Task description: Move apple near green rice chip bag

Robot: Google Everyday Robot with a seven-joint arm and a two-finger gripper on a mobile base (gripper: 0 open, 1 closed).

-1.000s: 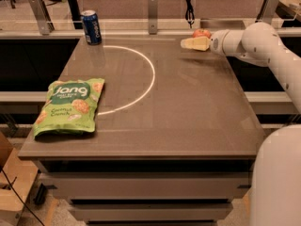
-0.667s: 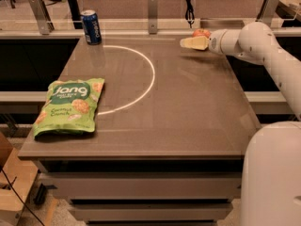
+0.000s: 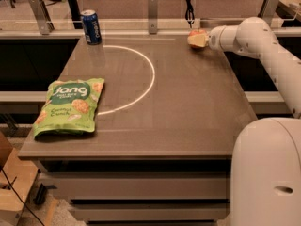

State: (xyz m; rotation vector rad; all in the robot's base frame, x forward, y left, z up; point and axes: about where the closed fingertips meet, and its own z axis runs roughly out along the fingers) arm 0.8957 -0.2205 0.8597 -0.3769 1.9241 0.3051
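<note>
The apple (image 3: pixel 197 33) is at the table's far right edge, a red patch showing between my cream-coloured fingers. My gripper (image 3: pixel 197 40) is there at the end of the white arm reaching in from the right, and it is closing on the apple, low over the table top. The green rice chip bag (image 3: pixel 69 106) lies flat at the table's near left, far from the apple and the gripper.
A blue soda can (image 3: pixel 91 27) stands at the far left corner. A white arc line (image 3: pixel 149 74) is painted on the brown table (image 3: pixel 188 117). Metal posts and a rail run behind the far edge. My white base (image 3: pixel 265 173) fills the near right.
The gripper has begun to close around the apple at the far edge. The bag and can have not moved.
</note>
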